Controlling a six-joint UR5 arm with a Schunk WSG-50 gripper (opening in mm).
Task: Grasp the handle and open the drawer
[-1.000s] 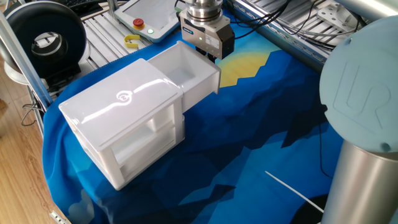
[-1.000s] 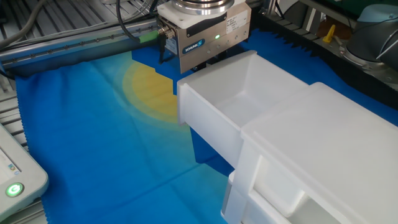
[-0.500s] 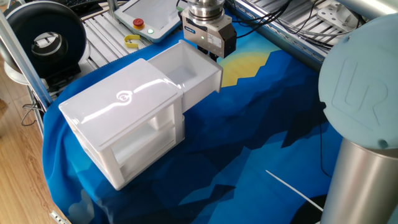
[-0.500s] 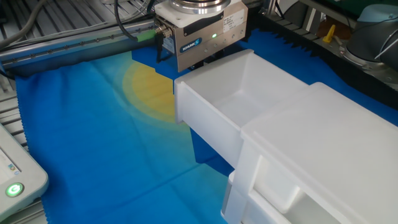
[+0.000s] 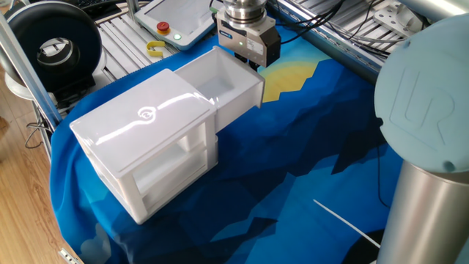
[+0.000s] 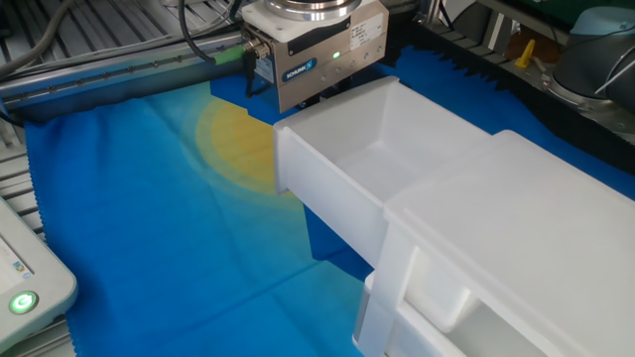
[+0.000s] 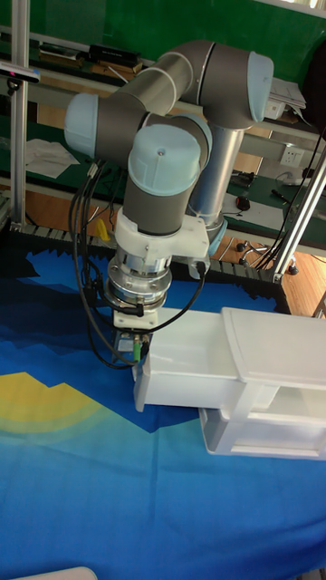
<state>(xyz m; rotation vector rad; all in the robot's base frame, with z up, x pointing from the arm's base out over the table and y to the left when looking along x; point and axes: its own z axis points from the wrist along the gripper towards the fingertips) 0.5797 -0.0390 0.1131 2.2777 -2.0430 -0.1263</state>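
Drawer slid further out of cabinet, gripper at its front

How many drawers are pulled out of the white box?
1. The top drawer sticks out of the cabinet toward the gripper. Lower slots look pushed in or empty; I cannot tell which.

The white drawer stands pulled well out of the white cabinet, its open tray empty. Directly behind the drawer's front wall sits the gripper, its grey body with a green light pressed close against that wall; its fingers and the handle are hidden behind the drawer. Beneath the drawer lies a blue and yellow cloth.
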